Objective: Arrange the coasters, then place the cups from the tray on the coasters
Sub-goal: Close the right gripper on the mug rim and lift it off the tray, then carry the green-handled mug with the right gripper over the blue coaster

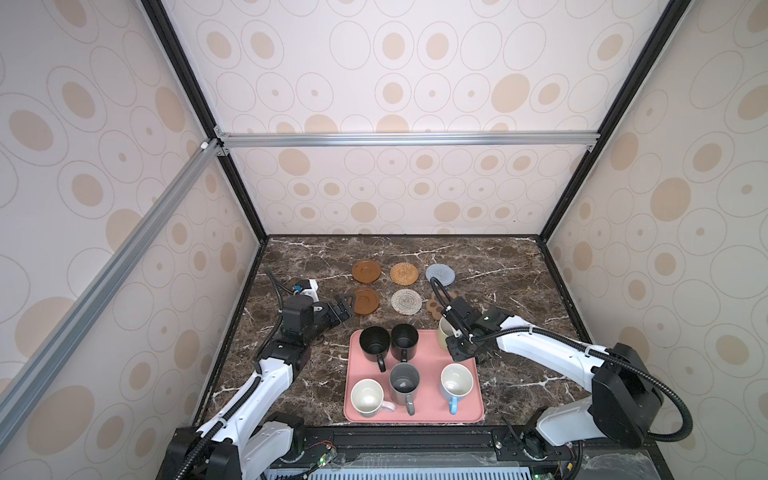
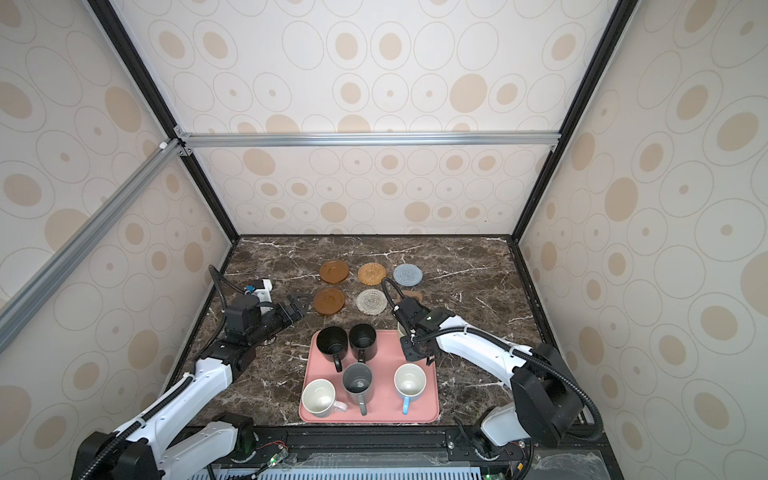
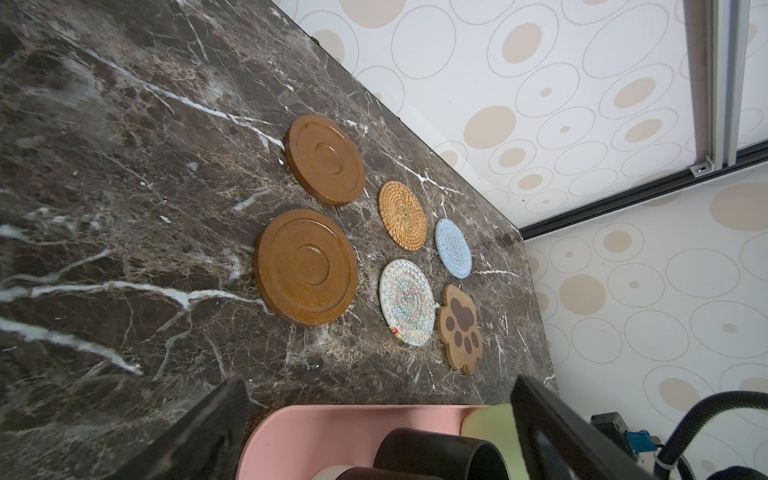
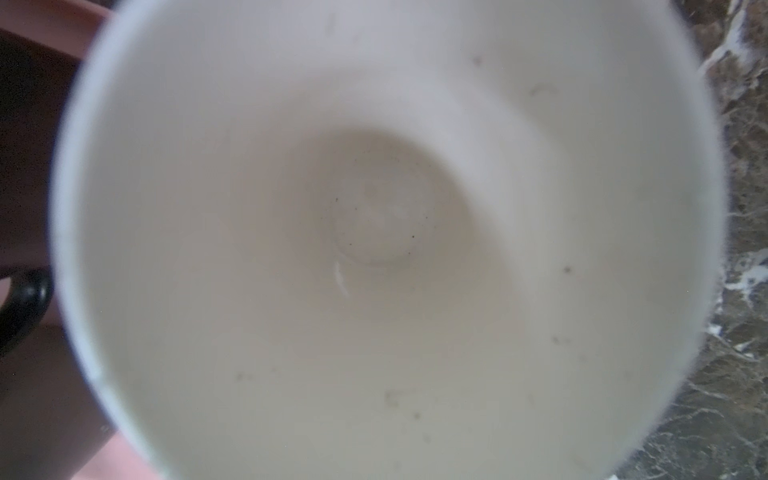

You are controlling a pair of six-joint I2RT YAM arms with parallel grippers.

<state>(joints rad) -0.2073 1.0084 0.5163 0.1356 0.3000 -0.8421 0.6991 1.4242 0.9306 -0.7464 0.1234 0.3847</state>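
Note:
Six coasters lie in two rows: brown disc (image 1: 366,272), rattan (image 1: 404,273) and blue-grey (image 1: 440,275) behind; brown disc (image 1: 365,300), whitish woven (image 1: 406,301) and paw-shaped (image 1: 435,306) in front. The pink tray (image 1: 428,355) holds two black cups (image 1: 375,341) (image 1: 404,337), a grey cup (image 1: 404,383), a white cup (image 1: 367,397) and a light blue cup (image 1: 456,382). My right gripper (image 1: 451,331) is shut at the light green cup (image 4: 386,232) on the tray's far right corner; its fingers are hidden. My left gripper (image 1: 343,308) hangs open beside the near brown disc.
Patterned walls with black frame posts close in the marble table (image 1: 511,270) on three sides. The right arm's black cable (image 1: 438,291) loops over the paw-shaped coaster. The tray's near edge lies close to the table's front rail (image 1: 399,434).

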